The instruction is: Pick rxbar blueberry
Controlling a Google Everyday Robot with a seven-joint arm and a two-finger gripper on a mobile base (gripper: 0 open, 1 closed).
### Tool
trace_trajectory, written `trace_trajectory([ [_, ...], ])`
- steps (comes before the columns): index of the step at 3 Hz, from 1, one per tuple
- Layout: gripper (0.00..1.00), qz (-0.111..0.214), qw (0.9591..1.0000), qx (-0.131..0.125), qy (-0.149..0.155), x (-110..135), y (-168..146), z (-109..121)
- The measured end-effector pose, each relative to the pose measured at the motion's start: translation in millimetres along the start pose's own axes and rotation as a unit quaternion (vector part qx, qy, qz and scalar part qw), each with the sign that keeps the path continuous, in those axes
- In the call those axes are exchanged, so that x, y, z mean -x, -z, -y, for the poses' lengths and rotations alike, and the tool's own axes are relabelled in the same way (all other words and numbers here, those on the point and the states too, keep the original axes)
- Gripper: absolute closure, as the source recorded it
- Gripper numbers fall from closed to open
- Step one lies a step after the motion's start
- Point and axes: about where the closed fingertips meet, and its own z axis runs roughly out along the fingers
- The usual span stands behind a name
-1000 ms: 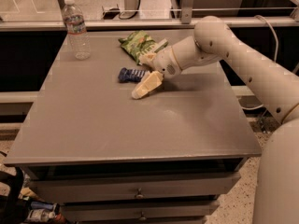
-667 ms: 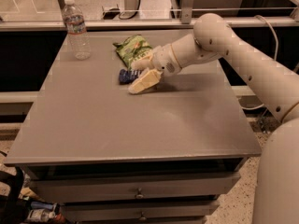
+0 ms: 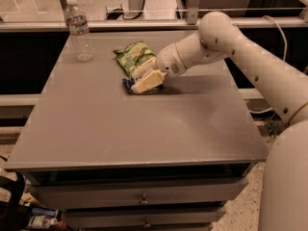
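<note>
The rxbar blueberry (image 3: 128,84) is a small dark blue bar lying flat on the grey table (image 3: 144,129), just in front of the green chip bag (image 3: 135,56). Only its left end and front edge show; the rest is hidden under my gripper. My gripper (image 3: 146,81) is low over the bar, right on top of it, at the near edge of the green bag. The white arm (image 3: 226,37) reaches in from the right.
A clear water bottle (image 3: 79,30) stands upright at the table's back left corner. A rail and glass partition (image 3: 144,23) run behind the table. Drawers (image 3: 142,198) sit under the front edge. The robot's body (image 3: 288,186) fills the lower right.
The gripper has moved left and toward the green bag, and now covers most of the blue bar. The bag has shifted slightly toward the front and left; the bottle has not visibly shifted.
</note>
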Motion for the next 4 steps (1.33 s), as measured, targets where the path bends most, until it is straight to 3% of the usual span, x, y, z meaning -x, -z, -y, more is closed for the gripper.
trace_trajectory([
  [1, 1.00, -0.006, 1.0000, -0.001, 0.004, 5, 2, -1],
  [2, 1.00, -0.036, 0.9991, -0.011, 0.021, 28, 15, -4],
  [3, 1.00, -0.069, 0.9956, -0.033, 0.053, 67, 41, -9],
  [4, 1.00, -0.080, 0.9927, -0.045, 0.078, 92, 57, -8],
])
